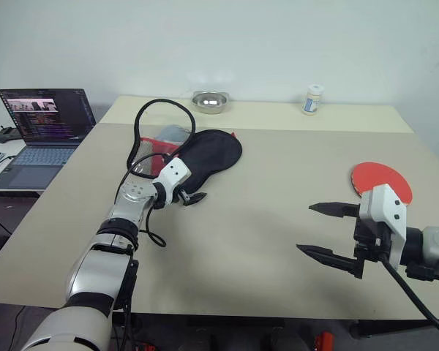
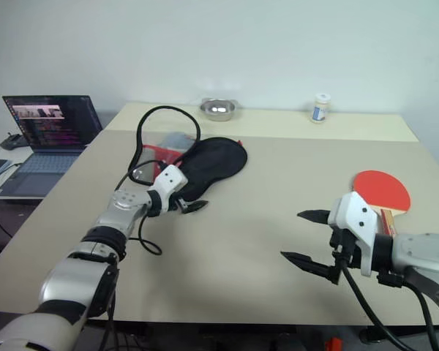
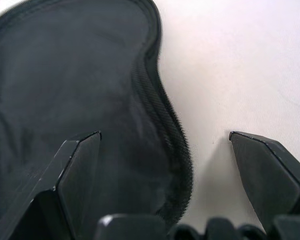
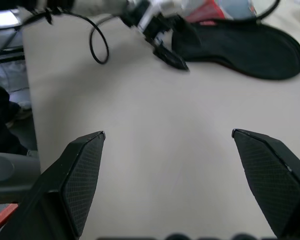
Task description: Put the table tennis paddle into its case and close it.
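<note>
The case [image 1: 208, 153] lies black side up at the table's back left, with a bit of red showing at its far left end. My left gripper [image 1: 190, 196] is at the case's narrow near end, open. In the left wrist view one finger [image 3: 70, 170] is over the black fabric [image 3: 65, 75] and the other is over bare table. The table tennis paddle [image 2: 384, 189] lies red face up at the right, partly hidden behind my right hand. My right gripper [image 1: 304, 228] hangs open above the table, empty, pointing left toward the case [image 4: 245, 47].
A steel bowl [image 1: 209, 102] and a small white bottle [image 1: 313, 99] stand along the table's far edge. An open laptop [image 1: 44, 124] sits on a side desk to the left. A black cable [image 1: 161, 110] loops from my left arm over the case.
</note>
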